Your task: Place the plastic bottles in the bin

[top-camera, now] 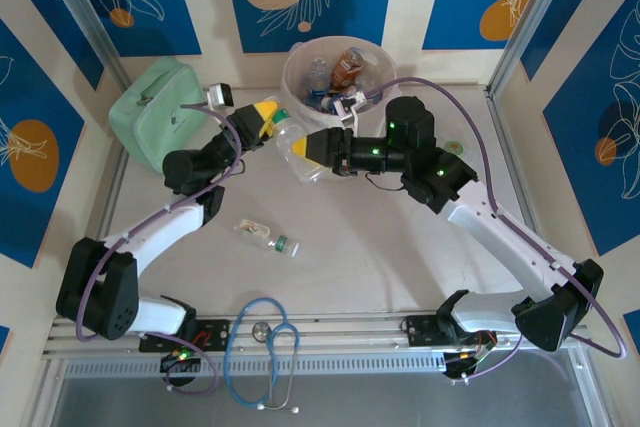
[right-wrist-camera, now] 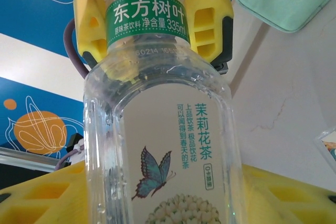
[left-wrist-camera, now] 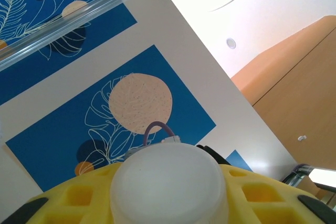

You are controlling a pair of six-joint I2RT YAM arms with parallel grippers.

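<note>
A clear plastic bottle [top-camera: 290, 137] with a green neck band and a cream butterfly label [right-wrist-camera: 157, 129] hangs above the table between both grippers. My left gripper [top-camera: 262, 119] is shut on its neck end, whose white end [left-wrist-camera: 169, 182] sits between the yellow fingers [left-wrist-camera: 73, 203]. My right gripper [top-camera: 308, 150] is closing on the bottle's body, a yellow finger [right-wrist-camera: 42, 198] against each side. In the right wrist view the left gripper [right-wrist-camera: 147, 14] clamps the neck. The round cream bin [top-camera: 293, 75] stands just behind, with several bottles inside. Another small bottle [top-camera: 268, 237] lies on the table.
A mint-green zippered pouch [top-camera: 160, 112] lies at the back left, close to the left arm. A blue-tubed stethoscope [top-camera: 268, 347] rests at the near edge between the arm bases. Patterned blue walls enclose the table.
</note>
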